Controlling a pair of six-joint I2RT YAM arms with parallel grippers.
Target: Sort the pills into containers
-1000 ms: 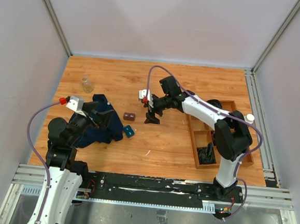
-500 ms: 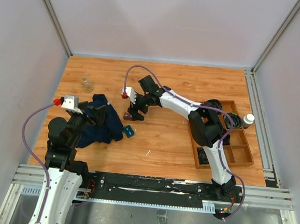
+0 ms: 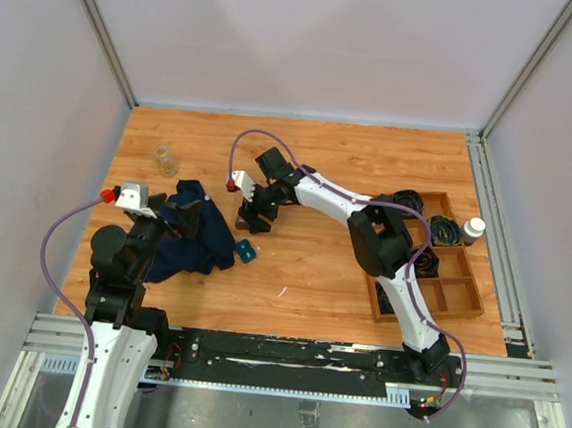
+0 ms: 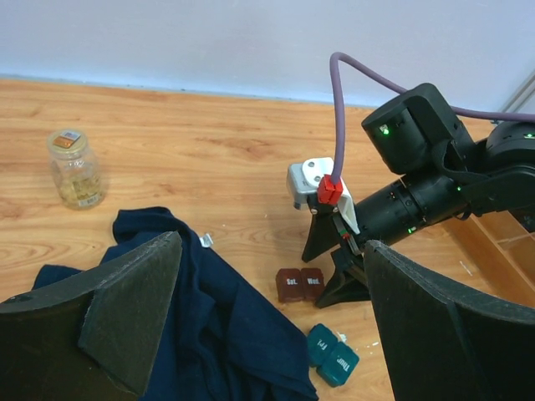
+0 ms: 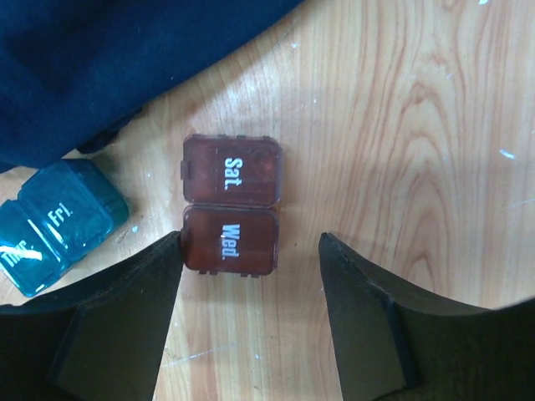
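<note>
The containers [image 5: 231, 205] are a small reddish-brown pair of boxes marked "Sat." and "Wed.", lying flat on the wood, also seen in the left wrist view [image 4: 299, 284]. My right gripper [image 5: 249, 251] points down over the "Wed." end, open. Its left finger [image 5: 125, 317] touches that box's side; the right finger [image 5: 376, 317] stands apart from it. From above, the right gripper [image 3: 253, 216] covers most of the box. My left gripper [image 4: 272, 251] hangs open over the blue cloth, holding nothing. No loose pills show.
A teal pair of boxes [image 3: 247, 253] marked "Fri" and "Thur" lies just near of the brown one. A dark blue cloth [image 3: 190, 241] is bunched at the left. A clear jar [image 3: 165, 160] stands far left. A wooden divided tray [image 3: 459, 287] and white bottle [image 3: 474, 229] sit right.
The right arm swung left and came down over the reddish-brown box, and its jaws narrowed. The left gripper shifted slightly left over the cloth and stayed open.
</note>
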